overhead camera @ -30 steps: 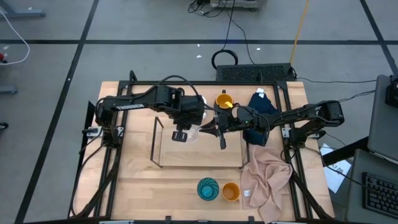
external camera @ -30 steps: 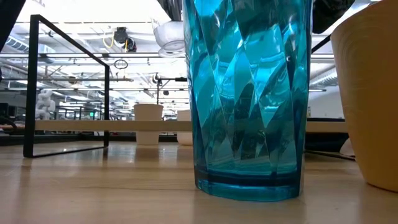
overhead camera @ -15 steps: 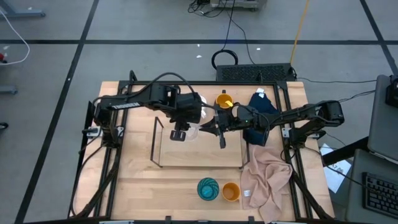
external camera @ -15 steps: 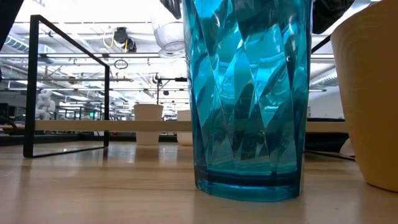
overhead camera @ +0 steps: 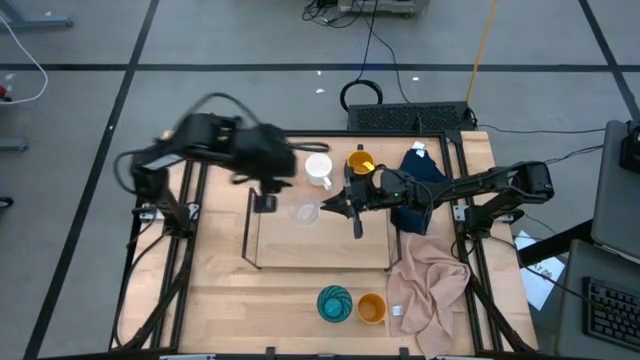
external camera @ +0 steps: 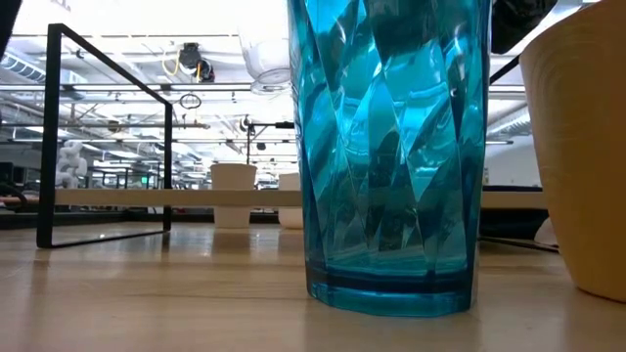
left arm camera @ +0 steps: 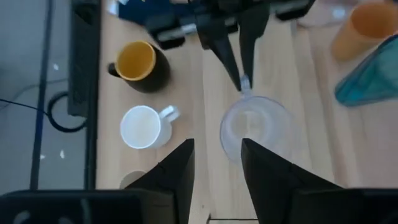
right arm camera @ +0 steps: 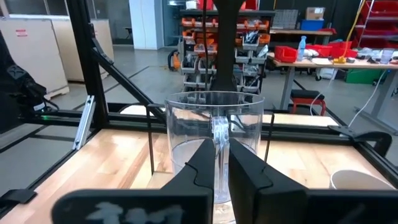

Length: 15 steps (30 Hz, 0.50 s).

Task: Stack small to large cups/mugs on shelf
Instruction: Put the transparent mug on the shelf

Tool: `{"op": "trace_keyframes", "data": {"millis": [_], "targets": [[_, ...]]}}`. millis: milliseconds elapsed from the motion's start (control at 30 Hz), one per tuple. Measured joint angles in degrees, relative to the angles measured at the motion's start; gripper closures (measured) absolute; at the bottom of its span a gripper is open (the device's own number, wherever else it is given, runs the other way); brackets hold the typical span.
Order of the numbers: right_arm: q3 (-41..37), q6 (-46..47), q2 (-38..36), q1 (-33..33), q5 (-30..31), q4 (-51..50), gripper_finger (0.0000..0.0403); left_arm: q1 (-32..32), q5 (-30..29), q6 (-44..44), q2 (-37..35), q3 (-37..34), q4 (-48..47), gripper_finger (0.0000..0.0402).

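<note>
A clear glass point(overhead camera: 306, 212) hangs upright over the far part of the shelf point(overhead camera: 320, 250), with my right gripper point(overhead camera: 322, 209) shut on it. The low view shows the glass point(external camera: 262, 59) well above the shelf board point(external camera: 127, 197). My left gripper point(left arm camera: 217, 149) is open and holds nothing. It is high above the glass point(left arm camera: 255, 127), toward the table's left in the high view point(overhead camera: 265, 200). A white mug point(overhead camera: 318, 168) and a dark mug with a yellow inside point(overhead camera: 360, 162) stand beyond the shelf. A teal cup point(overhead camera: 335, 303) and an orange cup point(overhead camera: 371, 308) stand near the front edge. My right gripper pinches a small clear handle-like part point(right arm camera: 217, 134) between its two fingers. This part is on the side of the glass that faces the table's right. The fingers point(left arm camera: 239, 62) come in level from the right. The glass stays upright, lifted clear of the shelf board.
A beige cloth point(overhead camera: 430, 285) lies at the right front and a dark blue cloth point(overhead camera: 425, 170) at the right back. The shelf's black wire frame point(external camera: 54, 127) stands upright at its ends. In the low view the teal cup point(external camera: 391, 156) fills the foreground.
My left gripper has risen and drawn back toward the table's left edge, away from the clear glass it hovered over. The glass stays where it was, held up by my right gripper, which has kept still.
</note>
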Motion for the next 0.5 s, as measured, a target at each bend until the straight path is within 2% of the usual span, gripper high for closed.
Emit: {"op": "trace_keyframes", "data": {"millis": [100, 200, 367, 500], "targets": [[0.0, 0.0, -0.8, 0.0, 0.2, -0.8, 0.0393, -1.8, -0.6, -3.3, -4.9, 0.0, 0.0, 0.0268], [0.0, -0.4, -2.7, 0.0, 0.4, -2.4, 0.0393, -6.5, -5.9, -6.4, -9.7, 0.0, 0.1, 0.0268], [-0.1, -2.1, -7.9, 0.0, 3.0, -8.0, 0.0393, -20.0, -20.9, -14.4, -19.0, -5.8, 0.2, 0.0268], [-0.1, -3.1, -12.4, 0.0, 3.2, -10.6, 0.0393, -31.3, -33.2, -24.7, -27.8, -18.2, 0.1, 0.0268]]}}
